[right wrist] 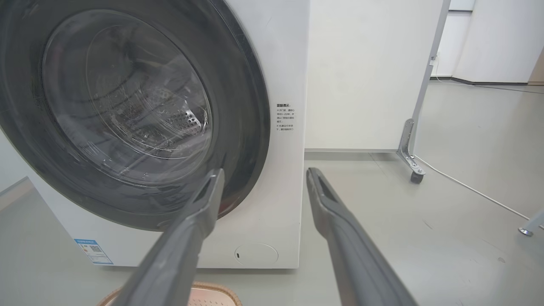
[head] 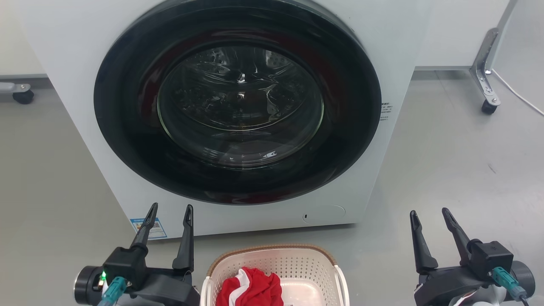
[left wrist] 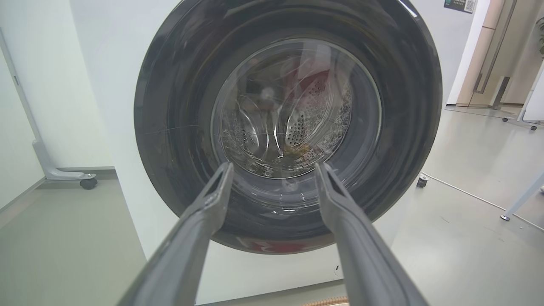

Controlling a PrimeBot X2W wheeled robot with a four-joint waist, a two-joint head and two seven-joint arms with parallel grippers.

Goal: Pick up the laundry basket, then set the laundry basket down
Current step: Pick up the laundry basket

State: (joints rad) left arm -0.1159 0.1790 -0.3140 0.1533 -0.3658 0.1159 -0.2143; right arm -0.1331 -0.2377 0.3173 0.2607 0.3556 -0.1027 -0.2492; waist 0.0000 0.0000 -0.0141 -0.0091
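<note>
Head camera: the laundry basket (head: 272, 247) sits on the floor (head: 446, 170) before the washing machine (head: 395, 63), between my left pincer (head: 171, 206) and right pincer (head: 428, 211), both spread wide and empty. Both wrist cameras catch its brown rim low down. Pickup not begun, I reckon; next, lower both pincers to its sides.

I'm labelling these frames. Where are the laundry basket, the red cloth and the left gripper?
laundry basket (head: 293, 263): head view, its perforated back wall.
red cloth (head: 257, 290): head view, middle of the bundle.
left gripper (head: 171, 207): head view, midway between fingertips.

3 cams, all close on washer (head: 238, 106) front
</note>
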